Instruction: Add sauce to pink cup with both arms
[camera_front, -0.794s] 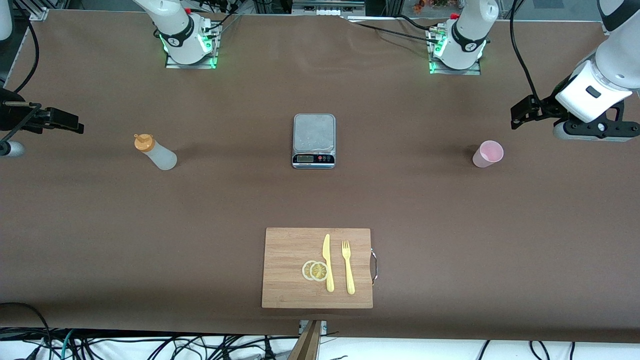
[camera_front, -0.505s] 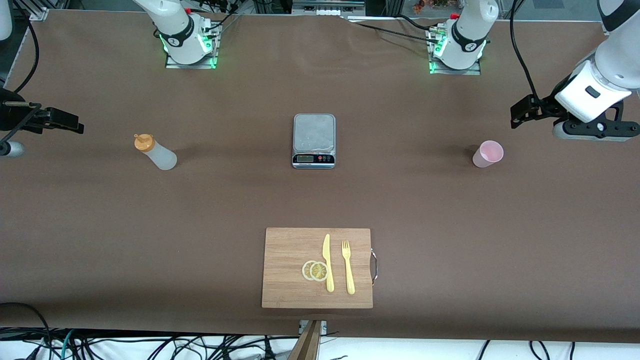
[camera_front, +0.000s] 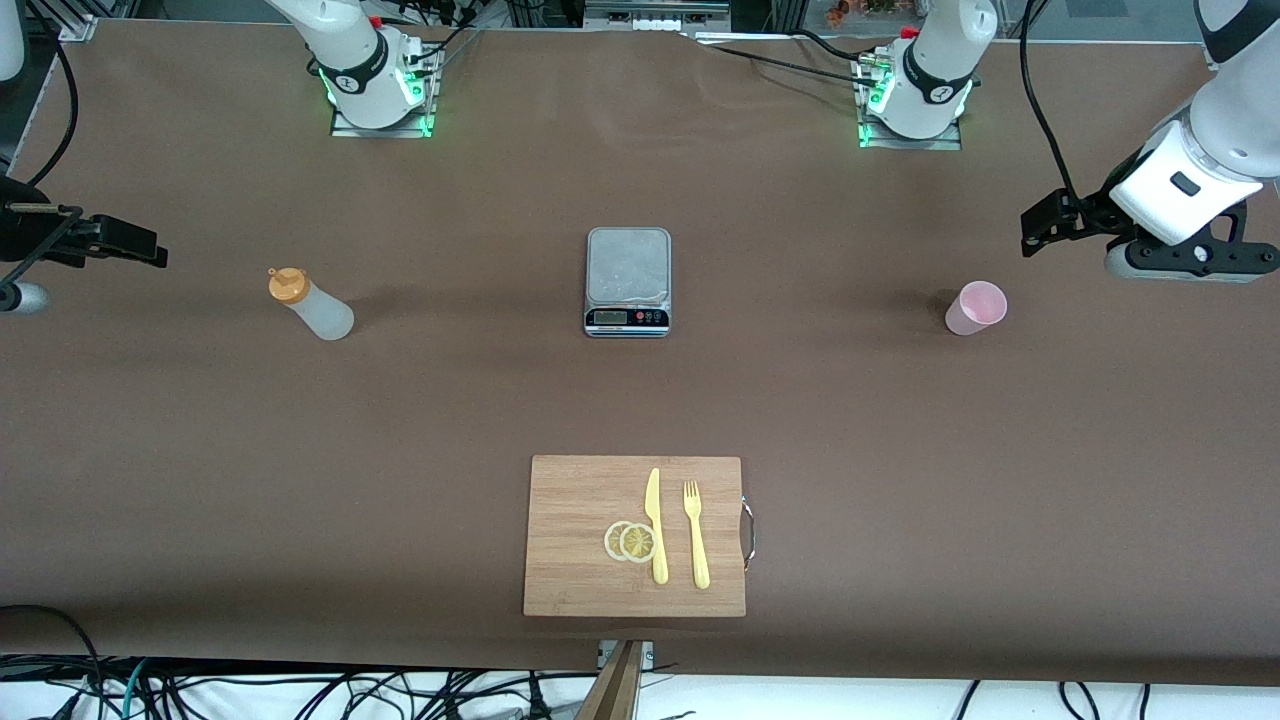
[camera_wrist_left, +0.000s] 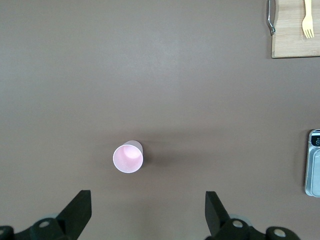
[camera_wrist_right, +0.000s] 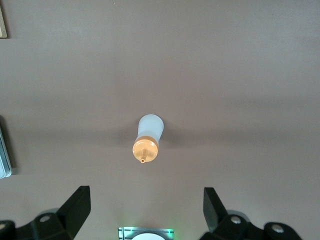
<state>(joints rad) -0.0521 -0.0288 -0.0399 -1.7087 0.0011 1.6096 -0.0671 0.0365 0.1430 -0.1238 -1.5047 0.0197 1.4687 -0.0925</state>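
The sauce bottle (camera_front: 310, 305), whitish with an orange cap, stands on the table toward the right arm's end; it also shows in the right wrist view (camera_wrist_right: 148, 137). The pink cup (camera_front: 975, 307) stands upright toward the left arm's end and looks empty in the left wrist view (camera_wrist_left: 128, 157). My left gripper (camera_wrist_left: 148, 215) (camera_front: 1185, 265) is open and empty, high over the table near the cup. My right gripper (camera_wrist_right: 147, 212) is open and empty, high over the table near the bottle, mostly out of the front view (camera_front: 20, 297).
A kitchen scale (camera_front: 628, 282) sits mid-table between bottle and cup. A wooden cutting board (camera_front: 580, 500) lies nearer the front camera with a yellow knife (camera_front: 655, 525), a yellow fork (camera_front: 696, 533) and lemon slices (camera_front: 630, 541).
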